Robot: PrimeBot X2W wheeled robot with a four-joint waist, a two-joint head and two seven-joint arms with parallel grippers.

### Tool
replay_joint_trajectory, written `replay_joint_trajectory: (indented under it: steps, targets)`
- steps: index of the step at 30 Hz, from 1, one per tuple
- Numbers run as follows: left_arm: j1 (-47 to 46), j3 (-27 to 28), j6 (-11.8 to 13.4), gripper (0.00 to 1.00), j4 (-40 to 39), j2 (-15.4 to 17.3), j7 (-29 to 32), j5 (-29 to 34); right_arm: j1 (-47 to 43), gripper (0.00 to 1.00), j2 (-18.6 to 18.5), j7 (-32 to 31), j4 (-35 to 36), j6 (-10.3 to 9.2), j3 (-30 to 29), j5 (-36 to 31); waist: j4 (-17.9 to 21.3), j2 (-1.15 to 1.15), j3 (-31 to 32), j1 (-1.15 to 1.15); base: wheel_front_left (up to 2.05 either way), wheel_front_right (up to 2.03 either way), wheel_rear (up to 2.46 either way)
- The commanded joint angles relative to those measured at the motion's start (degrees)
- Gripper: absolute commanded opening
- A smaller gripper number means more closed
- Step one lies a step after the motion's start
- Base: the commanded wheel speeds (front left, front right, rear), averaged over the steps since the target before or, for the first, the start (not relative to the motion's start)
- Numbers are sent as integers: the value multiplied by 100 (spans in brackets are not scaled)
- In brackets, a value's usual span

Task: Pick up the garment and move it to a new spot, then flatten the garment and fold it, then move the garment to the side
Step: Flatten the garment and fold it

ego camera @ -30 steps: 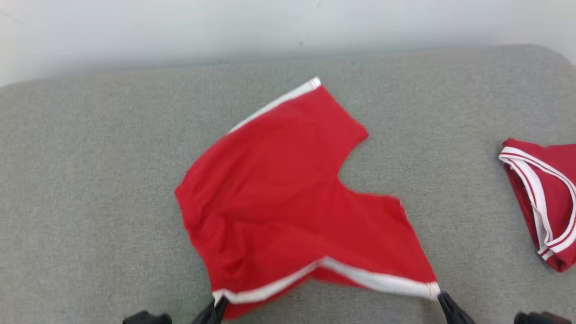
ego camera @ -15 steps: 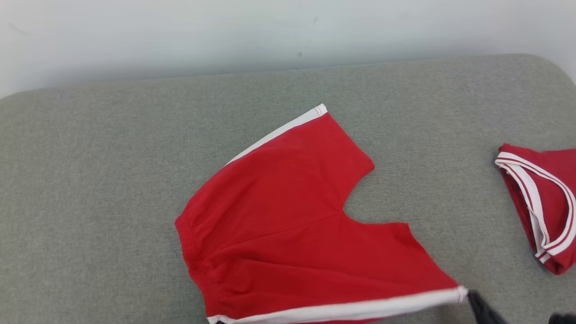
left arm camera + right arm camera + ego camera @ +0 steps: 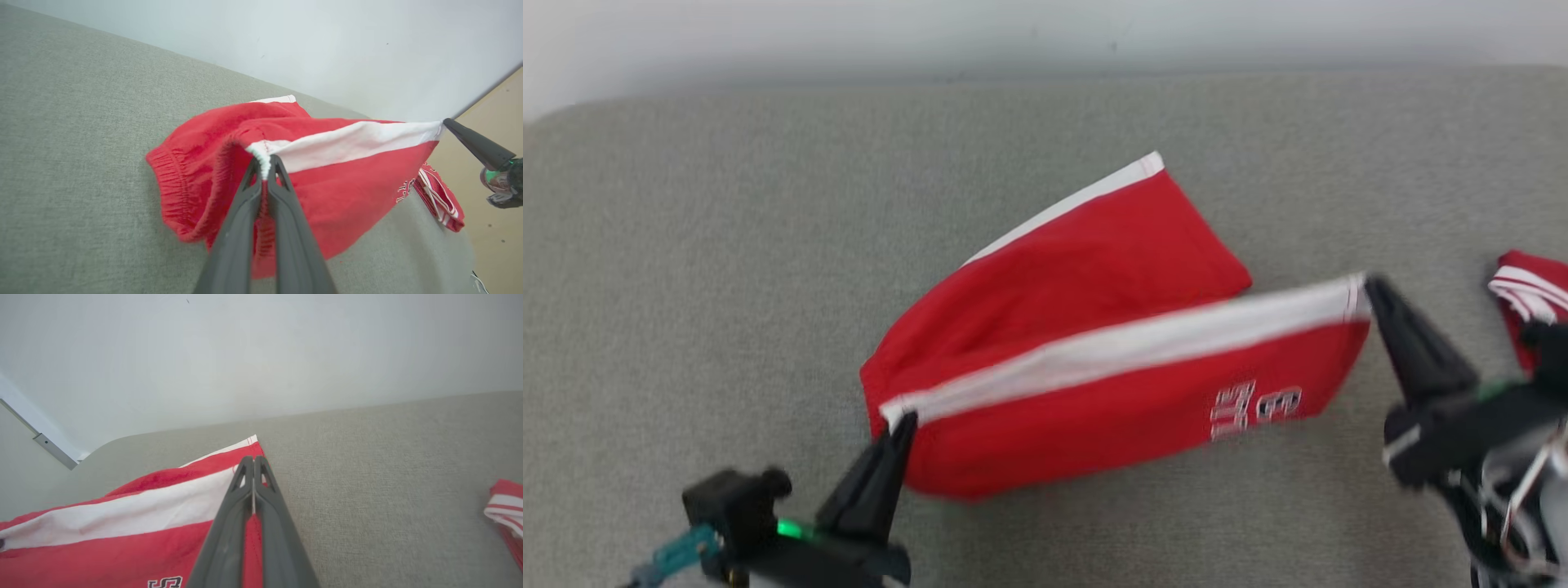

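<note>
Left gripper: clamped on waistband end of red shorts | Right gripper: clamped on hem end | white stripe stretched between them

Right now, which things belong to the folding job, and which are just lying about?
Job in hand: red shorts with a white side stripe; left hand, shut on the waistband end; right hand, shut on the hem corner.
Lying about: second red garment with white trim, at the right edge of the grey padded surface.
</note>
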State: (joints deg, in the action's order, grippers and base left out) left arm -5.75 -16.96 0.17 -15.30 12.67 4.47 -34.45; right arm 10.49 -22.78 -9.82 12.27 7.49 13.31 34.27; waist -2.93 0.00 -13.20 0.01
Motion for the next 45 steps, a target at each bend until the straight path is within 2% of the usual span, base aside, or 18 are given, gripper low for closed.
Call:
replay_joint_trajectory:
  steps: [1,2,7,17,29,30,31,38,40,43,45]
  targets:
    - [-94,15,23,0,43,-16,-37,34,111,0,-49,30,-28,-1,24,65,-204,0,-256,-1,0,0,0]
    - [-373,21,41,0,174,-171,-118,-3,614,0,-218,52,-302,-1,216,139,-313,0,-427,-1,0,0,0]
    - [-1000,3,70,0,638,-497,-333,-26,1812,0,-537,184,-1052,0,727,448,-594,0,-814,-1,0,0,0]
    - [-1809,-238,-23,0,1428,-815,-822,27,3679,0,-989,637,-2629,-1,1986,971,-1068,0,-1314,-1,0,0,0]
    - [-2315,-518,-7,0,2100,-929,-1312,9,4791,0,-983,1343,-4187,0,3290,1653,-1231,0,-1448,-1,0,0,0]
    - [-2352,-620,19,44,2217,-938,-1421,72,4855,65,-944,1586,-4486,0,3503,1947,-1186,0,-1396,-1,0,0,0]
    - [-2337,-623,38,100,2234,-937,-1434,72,4849,100,-936,1649,-4535,0,3537,2018,-1165,0,-1372,-1,0,0,0]
    - [-2129,-495,369,100,2129,-800,-1704,429,4654,100,-981,2198,-4650,0,3631,2181,-952,0,-1155,-1,0,0,0]
    - [-2041,-384,564,100,2014,-744,-1806,584,4539,100,-998,2353,-4655,0,3541,2150,-862,0,-1058,-1,0,0,0]
    - [-1859,-189,829,100,1813,-666,-1895,820,4296,100,-949,2480,-4577,0,3227,1980,-723,0,-890,-1,0,0,0]
    - [-1762,-59,957,100,1667,-599,-1930,965,4115,100,-885,2507,-4412,0,2806,1742,-626,0,-785,-1,0,0,0]
